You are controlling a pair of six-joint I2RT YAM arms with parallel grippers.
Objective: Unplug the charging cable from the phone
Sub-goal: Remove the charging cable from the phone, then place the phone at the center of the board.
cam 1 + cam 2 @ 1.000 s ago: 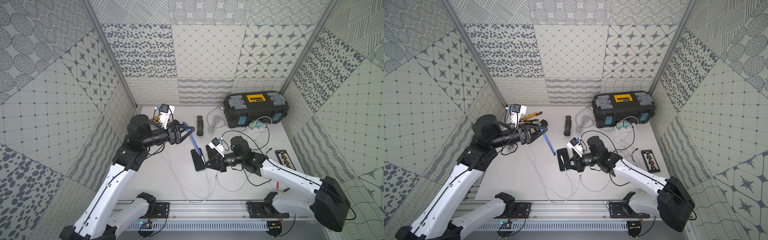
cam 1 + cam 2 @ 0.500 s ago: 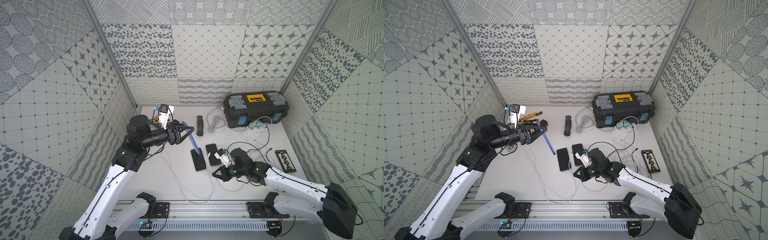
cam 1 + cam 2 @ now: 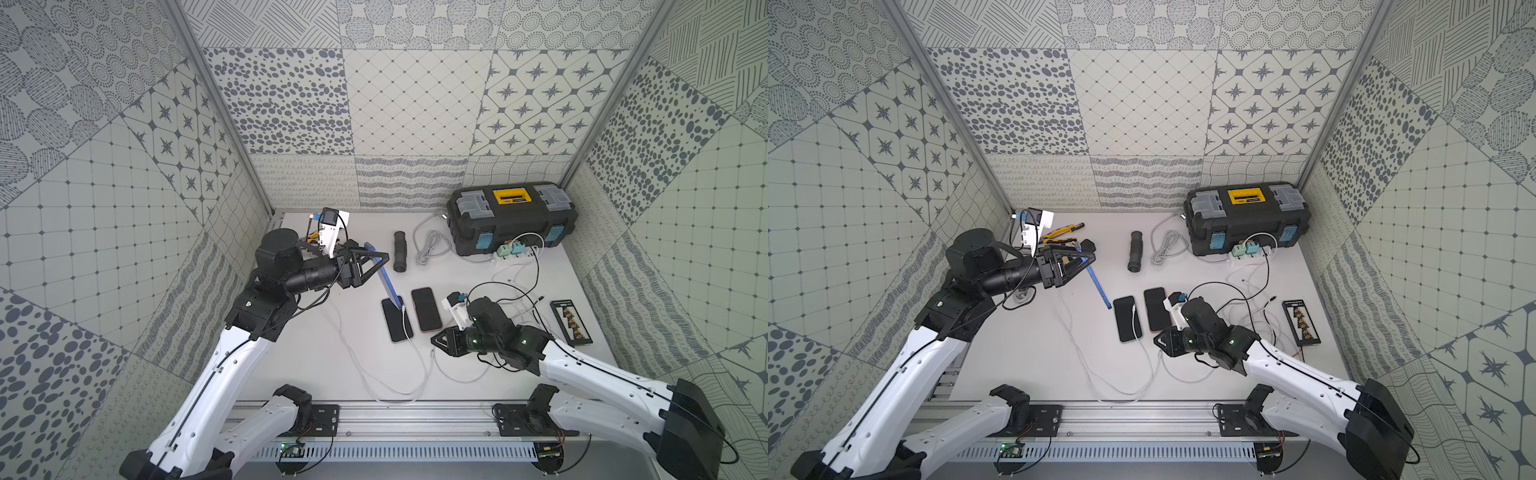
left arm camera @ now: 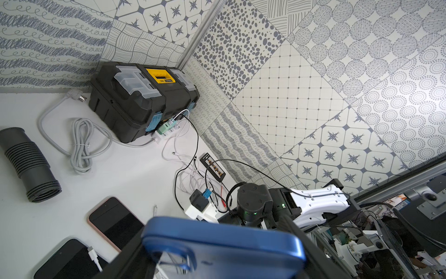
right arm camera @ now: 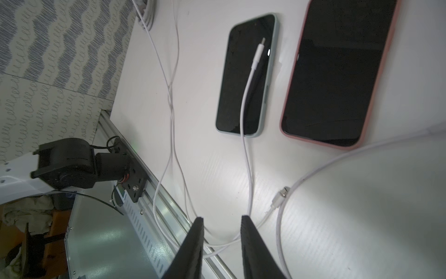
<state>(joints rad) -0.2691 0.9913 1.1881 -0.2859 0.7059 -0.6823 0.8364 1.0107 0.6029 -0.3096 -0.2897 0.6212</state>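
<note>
You are looking into a booth whose walls (image 3: 415, 104) are covered in grey-and-white patterned panels. They are closing in a plain white table (image 3: 307, 357) on three sides, and a metal rail (image 3: 415, 422) is running along the front edge under both arms.

A black toolbox (image 3: 513, 222) with a yellow handle is sitting in the far right corner. A white power strip (image 3: 511, 255) is lying just in front of it, feeding a tangle of white and black leads across the right of the surface. A ribbed black hose (image 3: 401, 251) and a bundled grey cord (image 3: 432, 245) are lying side by side near the back.

Your left gripper (image 3: 380, 258) is clamping the blue phone (image 3: 386, 278) by its upper end and holding it tilted above the middle of the table. From the top views I cannot tell whether its lower end is touching anything.

Two more phones are lying flat, screens up, side by side: a pink phone (image 3: 426, 309) and, to its left, a green-edged phone (image 5: 231, 79). Your right gripper (image 5: 222, 218) is hovering low near them, jaws parted and gripping nothing.

The charging cable (image 5: 248, 169) is trailing across the table and up over the green-edged phone. Its plug (image 5: 257, 54) is lying loose on that screen with the bare tip showing.
</note>
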